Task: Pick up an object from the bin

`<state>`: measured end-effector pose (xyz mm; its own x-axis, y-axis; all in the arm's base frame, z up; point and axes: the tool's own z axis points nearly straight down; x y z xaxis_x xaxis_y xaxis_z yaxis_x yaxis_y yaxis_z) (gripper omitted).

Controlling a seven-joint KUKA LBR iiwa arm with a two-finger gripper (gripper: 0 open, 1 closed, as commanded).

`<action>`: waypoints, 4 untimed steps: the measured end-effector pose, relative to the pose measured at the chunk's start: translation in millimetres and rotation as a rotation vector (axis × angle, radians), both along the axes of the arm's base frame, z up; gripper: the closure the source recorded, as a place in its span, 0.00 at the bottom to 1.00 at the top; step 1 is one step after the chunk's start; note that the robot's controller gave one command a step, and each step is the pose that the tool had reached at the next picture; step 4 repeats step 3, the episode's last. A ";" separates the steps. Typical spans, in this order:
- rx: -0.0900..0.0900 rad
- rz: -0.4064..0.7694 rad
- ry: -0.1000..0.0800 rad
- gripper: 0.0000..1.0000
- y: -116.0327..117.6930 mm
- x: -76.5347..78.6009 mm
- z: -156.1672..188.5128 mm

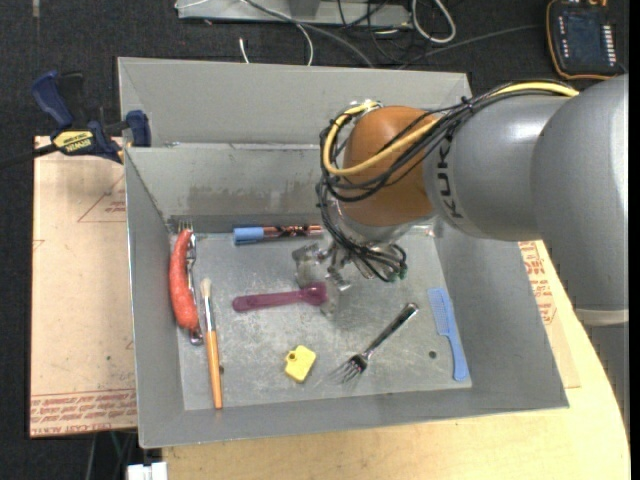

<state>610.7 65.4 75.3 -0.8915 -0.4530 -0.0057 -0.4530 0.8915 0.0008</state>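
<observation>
Purple plastic spoon (pixel 275 301), smooth and slim-handled, lies flat on the middle of the floor of the grey sheet-metal bin (pixel 150 218), its rounded bowl end right at the gripper (pixel 325 276); whether that gripper is apart or closed cannot be told; a thin dark metal fork (pixel 380 343) lies nearby; a small yellow block (pixel 299 364) sits below; a flat blue toothed comb (pixel 448 330) lies by the right wall.

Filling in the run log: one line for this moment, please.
jaws: over right end of purple spoon | spoon: flat, mid-bin | nearby: fork, yellow block
</observation>
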 end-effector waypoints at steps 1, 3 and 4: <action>0.000 0.000 0.000 1.00 0.0 0.0 0.0; 0.000 0.000 0.000 1.00 -0.1 0.0 0.0; 0.000 0.000 0.000 1.00 -0.1 0.0 0.0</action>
